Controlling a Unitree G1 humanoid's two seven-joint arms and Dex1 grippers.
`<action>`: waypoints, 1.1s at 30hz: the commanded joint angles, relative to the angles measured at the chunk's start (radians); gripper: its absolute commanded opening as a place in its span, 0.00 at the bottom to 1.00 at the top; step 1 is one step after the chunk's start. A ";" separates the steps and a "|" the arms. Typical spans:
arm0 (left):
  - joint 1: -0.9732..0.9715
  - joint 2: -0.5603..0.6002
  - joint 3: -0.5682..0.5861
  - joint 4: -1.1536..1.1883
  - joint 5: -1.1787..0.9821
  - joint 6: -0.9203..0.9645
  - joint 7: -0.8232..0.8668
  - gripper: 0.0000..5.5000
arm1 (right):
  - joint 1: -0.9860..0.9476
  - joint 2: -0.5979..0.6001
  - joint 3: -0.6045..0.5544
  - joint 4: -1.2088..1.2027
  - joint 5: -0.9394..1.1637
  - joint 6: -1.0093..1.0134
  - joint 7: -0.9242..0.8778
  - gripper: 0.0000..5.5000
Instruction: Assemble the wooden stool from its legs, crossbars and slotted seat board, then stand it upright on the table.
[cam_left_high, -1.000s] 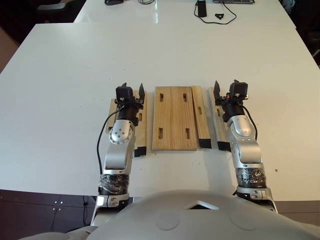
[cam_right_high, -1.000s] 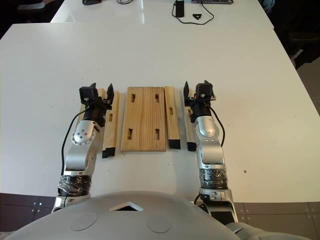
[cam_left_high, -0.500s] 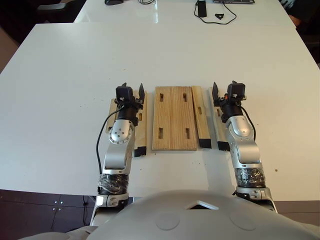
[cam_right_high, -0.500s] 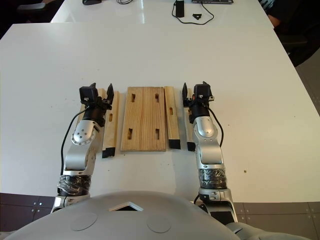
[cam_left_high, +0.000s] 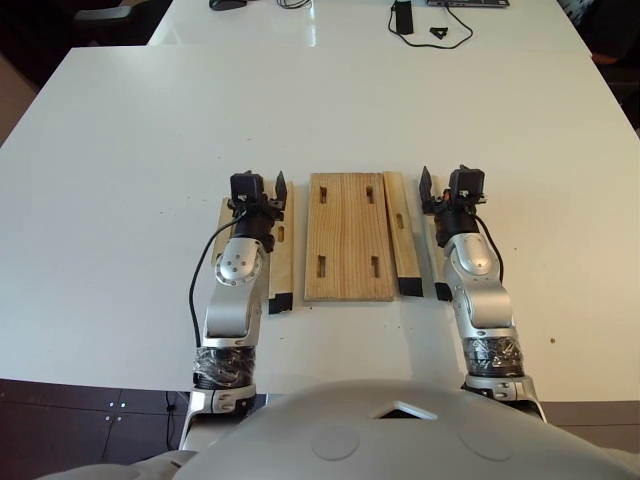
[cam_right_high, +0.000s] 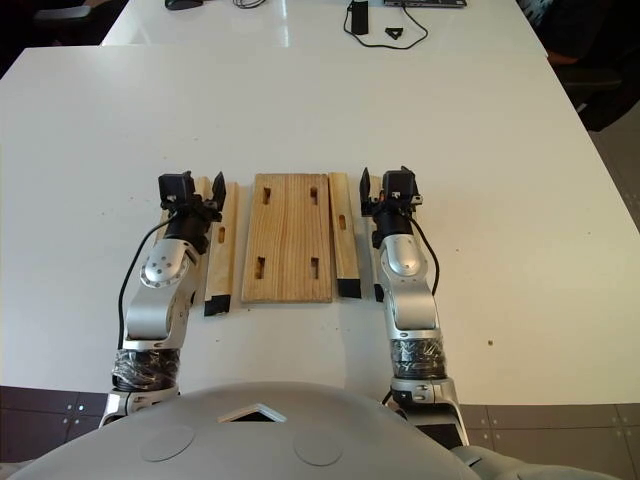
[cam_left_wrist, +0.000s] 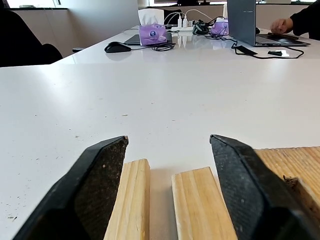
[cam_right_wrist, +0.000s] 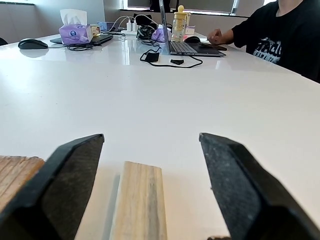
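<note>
One mouse (cam_left_wrist: 119, 47) far beyond seat board (cam_left_high: 347, 236)

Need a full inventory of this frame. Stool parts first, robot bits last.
seat board: 1, pale wood, four slots, flat at table centre
left strips: 3, pale wood with black ends, flat beside the board, partly under the left arm
right strips: 2, same look, flat on the board's other side, the outer one partly under the right arm
table: 1, white, holds all the parts
mouse: 1, black, far table
tissue box: 1, purple, far table
laptop: 1, grey, far table
adapter: 1, black, with cable, far table
left pincer: 1, black, open, low over the left strips' far ends
right pincer: 1, black, open, low over a right strip's far end
</note>
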 joint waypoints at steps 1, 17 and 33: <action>0.035 0.044 0.025 -0.167 -0.056 0.198 -0.045 0.55 | 0.033 0.026 -0.002 -0.008 -0.010 -0.008 -0.036 0.64; 0.199 0.395 0.251 -0.557 -0.219 0.874 -0.261 0.55 | 0.171 0.056 -0.052 -0.119 -0.016 -0.009 -0.135 0.64; 0.251 0.423 0.222 -0.323 -0.231 0.738 -0.325 0.55 | 0.132 0.034 -0.064 -0.088 -0.016 -0.010 -0.106 0.64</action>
